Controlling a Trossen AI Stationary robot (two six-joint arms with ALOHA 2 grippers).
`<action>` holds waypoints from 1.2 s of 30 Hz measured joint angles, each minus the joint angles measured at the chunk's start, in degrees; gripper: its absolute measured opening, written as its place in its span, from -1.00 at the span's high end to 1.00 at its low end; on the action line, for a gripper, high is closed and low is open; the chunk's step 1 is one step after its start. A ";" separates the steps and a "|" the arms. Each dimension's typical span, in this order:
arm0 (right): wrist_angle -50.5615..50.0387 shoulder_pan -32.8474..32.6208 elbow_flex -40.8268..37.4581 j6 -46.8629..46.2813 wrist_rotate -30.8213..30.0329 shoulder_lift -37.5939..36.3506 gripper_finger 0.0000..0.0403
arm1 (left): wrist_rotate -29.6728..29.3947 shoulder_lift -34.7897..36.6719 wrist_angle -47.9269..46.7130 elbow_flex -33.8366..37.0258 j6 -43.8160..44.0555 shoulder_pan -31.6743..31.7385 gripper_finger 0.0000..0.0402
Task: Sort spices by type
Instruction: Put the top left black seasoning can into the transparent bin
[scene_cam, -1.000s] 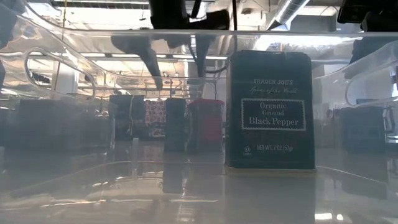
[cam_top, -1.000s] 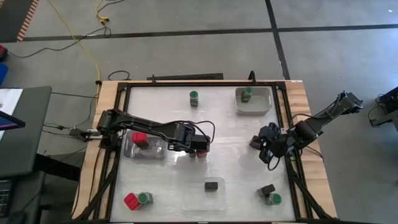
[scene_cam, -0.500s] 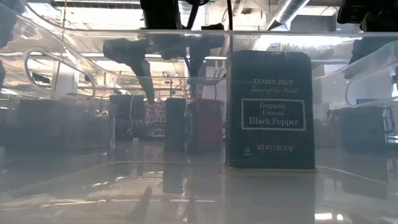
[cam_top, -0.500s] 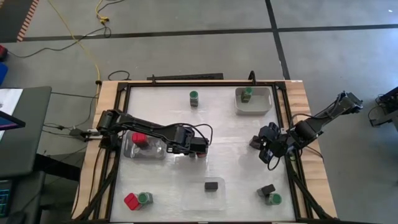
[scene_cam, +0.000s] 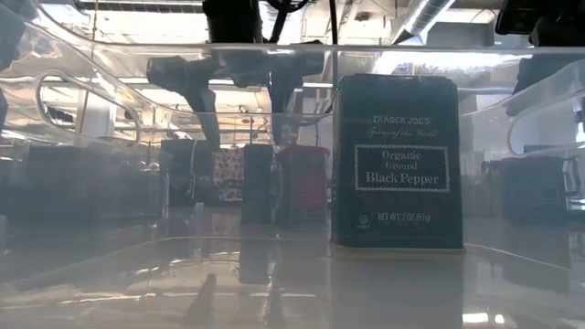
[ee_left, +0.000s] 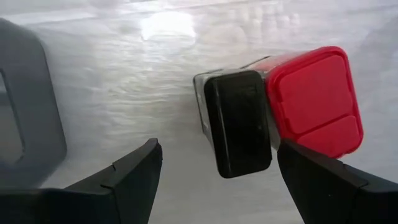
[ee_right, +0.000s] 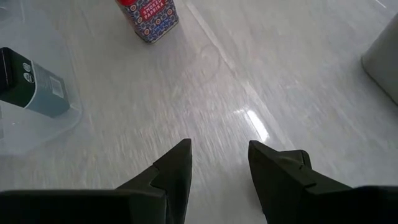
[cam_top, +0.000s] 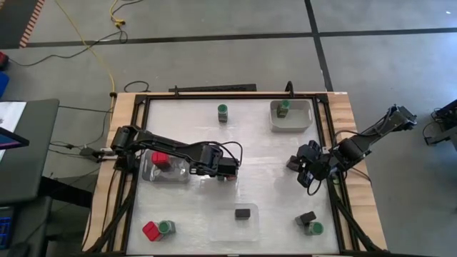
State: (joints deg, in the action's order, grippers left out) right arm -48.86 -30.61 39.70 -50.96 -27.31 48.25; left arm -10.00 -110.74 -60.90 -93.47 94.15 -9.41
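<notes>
A black spice box [ee_left: 238,122] and a red-lidded one [ee_left: 314,101] are standing side by side, touching, mid-table. The left gripper [ee_left: 217,171] is hovering over them, fingers spread, holding nothing. The right gripper [ee_right: 219,163] is waiting open near the table's right edge.

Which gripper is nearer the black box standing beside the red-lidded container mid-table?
Left. The left gripper hovers directly over the black box, fingers open around it; the right gripper waits by the table's right edge.
</notes>
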 joint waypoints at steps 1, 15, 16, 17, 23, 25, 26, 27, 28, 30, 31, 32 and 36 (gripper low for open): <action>0.00 0.00 0.00 0.00 0.00 0.00 0.08 | -0.05 0.00 0.02 0.00 0.00 0.04 -0.53; 0.09 0.00 0.00 -0.15 0.02 0.00 0.08 | -0.80 -2.01 2.01 -0.22 0.19 0.13 -0.53; 0.17 0.00 0.00 -0.15 0.02 0.04 0.08 | -0.77 -2.19 2.45 -0.22 0.20 0.13 -0.53; 0.20 0.00 0.00 -0.15 0.02 0.03 0.08 | -0.63 -2.41 2.55 -0.20 0.11 0.13 -0.53; 0.15 0.00 0.00 -0.13 0.03 0.02 0.08 | -0.32 -2.98 2.87 -0.08 0.15 0.13 -0.53; 0.13 0.00 0.00 -0.11 0.02 0.02 0.08 | -0.41 -2.98 2.82 -0.11 0.15 0.13 -0.53; 0.11 0.00 0.00 -0.06 0.02 0.02 0.08 | -0.42 -3.05 2.75 -0.11 0.14 0.15 -0.53; 0.09 0.00 0.00 0.00 0.04 0.02 0.08 | -0.42 -3.10 2.65 -0.11 0.04 0.20 -0.53; 0.02 0.00 0.00 0.01 0.02 0.02 0.08 | -0.42 -3.10 2.53 -0.11 -0.06 0.34 -0.53; 0.03 0.00 0.00 0.13 0.04 0.02 0.08 | -0.51 -3.01 2.51 -0.11 -0.49 0.66 -0.53; 0.01 0.00 0.00 0.25 0.03 0.02 0.08 | -0.62 -3.00 2.51 -0.11 -0.68 0.86 -0.53; 0.01 0.00 0.00 0.28 0.02 0.02 0.08 | -0.74 -3.01 2.47 -0.11 -0.68 1.05 -0.53; 0.02 0.00 0.00 0.42 0.02 0.02 0.08 | -0.78 -3.02 2.51 -0.11 -1.56 1.76 -0.50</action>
State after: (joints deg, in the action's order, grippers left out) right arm -48.84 -30.61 39.70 -50.54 -27.29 48.27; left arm -10.78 -113.75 -58.40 -93.58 92.59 -7.64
